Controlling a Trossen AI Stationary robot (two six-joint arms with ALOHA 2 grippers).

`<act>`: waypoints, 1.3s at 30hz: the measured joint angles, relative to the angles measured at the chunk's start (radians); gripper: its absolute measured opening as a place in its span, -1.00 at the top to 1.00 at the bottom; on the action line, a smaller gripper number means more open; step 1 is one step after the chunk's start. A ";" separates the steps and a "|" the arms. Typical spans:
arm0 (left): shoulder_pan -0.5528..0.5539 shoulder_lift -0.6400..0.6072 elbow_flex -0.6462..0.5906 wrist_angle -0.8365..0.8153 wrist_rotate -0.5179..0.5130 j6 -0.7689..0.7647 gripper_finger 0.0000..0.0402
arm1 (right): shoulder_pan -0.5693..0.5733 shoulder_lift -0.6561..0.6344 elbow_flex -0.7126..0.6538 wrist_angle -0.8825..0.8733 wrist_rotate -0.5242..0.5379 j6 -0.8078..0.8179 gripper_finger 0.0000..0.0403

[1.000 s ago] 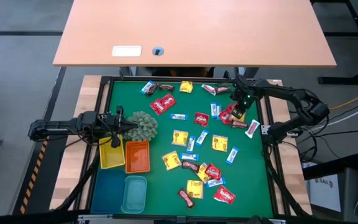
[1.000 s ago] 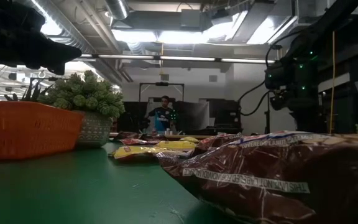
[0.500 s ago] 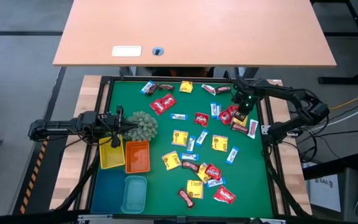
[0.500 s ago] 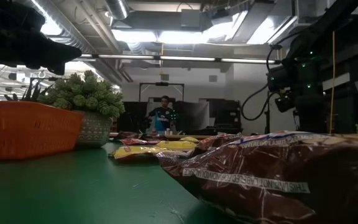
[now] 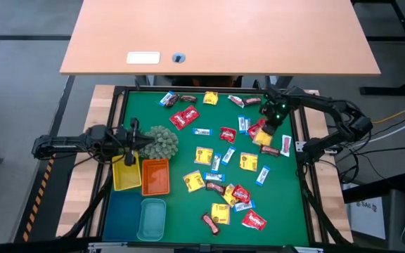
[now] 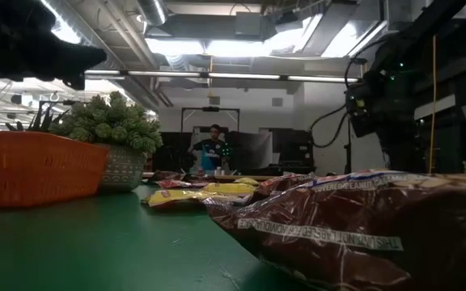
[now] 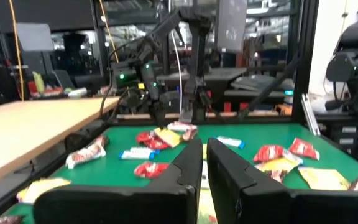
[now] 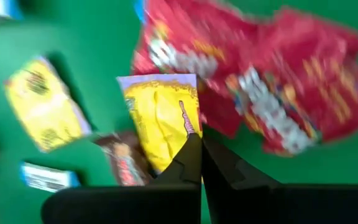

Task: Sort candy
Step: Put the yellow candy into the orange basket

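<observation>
Candy (image 5: 223, 176) in red, yellow, blue-white and brown wrappers lies scattered over the green mat. My right gripper (image 5: 268, 130) is at the far right of the mat, above a heap of red packets (image 8: 272, 93), and is shut on a yellow square packet (image 8: 160, 118). The left wrist view also shows that packet (image 7: 166, 135) under the right arm. My left gripper (image 7: 205, 163) is shut at the mat's left edge, level, beside the spiky plant (image 5: 162, 140). My right gripper pinches the yellow packet between its two fingertips at one edge (image 8: 188, 134). The fingers come from above, slanting steeply down. The packet is lifted off the mat, its flat face toward the wrist camera, over the red packets.
Yellow (image 5: 125, 174), orange (image 5: 155, 176), blue (image 5: 121, 214) and teal (image 5: 152, 218) trays sit at the near left. A huge brown wrapper (image 6: 362, 226) fills the low view's foreground. A wooden desk (image 5: 216, 35) stands beyond the far edge. A person (image 6: 211, 149) stands far back.
My right gripper has tipped and turned at the wrist over the red packets and come up slightly. The yellow packet, earlier tucked under it among the red ones, now shows lifted below the fingers. My left arm has risen slightly.
</observation>
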 joint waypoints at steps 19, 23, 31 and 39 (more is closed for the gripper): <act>0.000 0.000 0.000 0.067 -0.104 -0.001 0.49 | 0.328 0.000 0.182 0.382 -0.136 0.072 1.00; 0.000 0.000 0.000 0.067 -0.104 -0.001 0.49 | 0.432 0.000 0.196 0.549 -0.137 0.134 1.00; 0.000 0.000 0.000 0.066 -0.105 -0.002 0.52 | 0.639 0.014 0.196 0.921 -0.026 0.235 1.00; 0.000 0.000 0.000 0.065 -0.105 -0.002 0.52 | 0.792 0.155 0.196 1.324 0.014 0.252 1.00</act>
